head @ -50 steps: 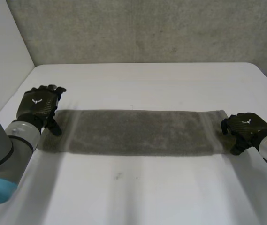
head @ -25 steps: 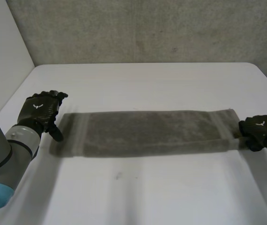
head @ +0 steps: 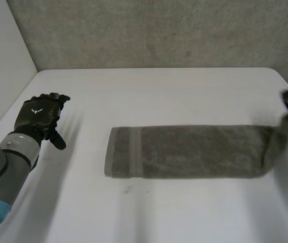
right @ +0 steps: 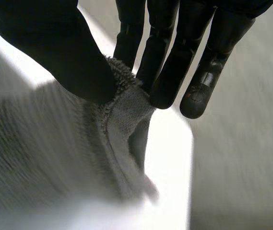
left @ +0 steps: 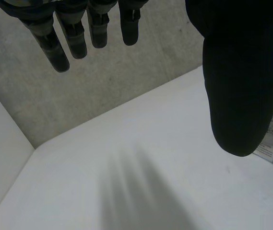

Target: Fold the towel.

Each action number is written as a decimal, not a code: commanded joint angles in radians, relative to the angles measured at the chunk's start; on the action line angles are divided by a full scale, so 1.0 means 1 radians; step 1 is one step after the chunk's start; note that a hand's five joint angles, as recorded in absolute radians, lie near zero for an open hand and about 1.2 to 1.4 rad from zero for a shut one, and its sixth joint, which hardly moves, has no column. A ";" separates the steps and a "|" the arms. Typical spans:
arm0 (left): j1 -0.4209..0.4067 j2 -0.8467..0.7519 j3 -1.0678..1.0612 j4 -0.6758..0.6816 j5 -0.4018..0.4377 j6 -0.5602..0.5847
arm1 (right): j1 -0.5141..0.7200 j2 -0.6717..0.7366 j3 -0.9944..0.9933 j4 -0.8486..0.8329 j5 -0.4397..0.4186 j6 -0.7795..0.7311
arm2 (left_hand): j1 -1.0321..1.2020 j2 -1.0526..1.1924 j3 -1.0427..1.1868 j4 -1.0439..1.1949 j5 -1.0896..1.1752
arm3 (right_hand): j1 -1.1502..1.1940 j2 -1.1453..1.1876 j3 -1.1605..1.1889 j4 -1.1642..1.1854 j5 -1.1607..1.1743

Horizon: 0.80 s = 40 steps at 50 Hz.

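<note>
your long grey terry towel (head: 189, 158) lies across the white surface (head: 159, 91), from centre to 3 o'clock. your right hand (right: 64, 52) pinches its raised 3 o'clock end between thumb and fingers. your left hand (head: 38, 117), at 9 o'clock, is spread wide and holds nothing, well apart from the towel.

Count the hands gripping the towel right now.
1. The right hand pinches the towel at one end between thumb and fingers; the left hand is open, clear of the other end.
</note>
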 commanded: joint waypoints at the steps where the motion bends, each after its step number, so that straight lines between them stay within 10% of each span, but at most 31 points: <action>1: 0.000 0.014 -0.005 0.000 -0.001 -0.002 | 0.473 0.059 -0.150 -0.024 0.004 0.117 | -0.004 0.010 0.008 0.007 -0.025 | 0.442 0.223 0.200 0.203 0.247; 18: -0.014 0.011 -0.013 0.000 -0.001 -0.002 | 0.919 0.408 -0.309 -0.027 -0.002 0.126 | -0.004 0.010 0.008 0.007 -0.025 | 0.442 0.223 0.200 0.203 0.247; 19: -0.014 0.011 -0.013 0.000 -0.001 -0.002 | 0.919 0.408 -0.309 -0.027 -0.002 0.126 | -0.004 0.010 0.008 0.007 -0.025 | 0.442 0.223 0.200 0.203 0.247; 21: -0.017 0.009 -0.011 0.002 0.001 0.000 | 0.919 0.406 -0.311 -0.027 0.016 0.125 | -0.004 0.010 0.008 0.007 -0.025 | -0.452 -0.671 -0.694 -0.691 -0.648; 23: -0.022 0.008 -0.008 0.003 0.001 0.000 | 0.914 0.393 -0.309 -0.024 0.027 0.128 | -0.004 0.010 0.008 0.007 -0.025 | -0.779 -0.999 -1.021 -1.019 -0.975; 31: -0.100 0.000 0.042 0.011 -0.002 -0.013 | 0.772 0.190 -0.235 -0.004 0.145 0.250 | -0.004 0.010 0.008 0.007 -0.025 | -0.779 -0.999 -1.021 -1.019 -0.975; 40: -0.245 -0.139 0.177 0.006 -0.011 -0.089 | 0.540 0.046 0.090 0.013 0.078 0.306 | -0.004 0.010 0.008 0.007 -0.025 | -0.779 -0.999 -1.021 -1.019 -0.975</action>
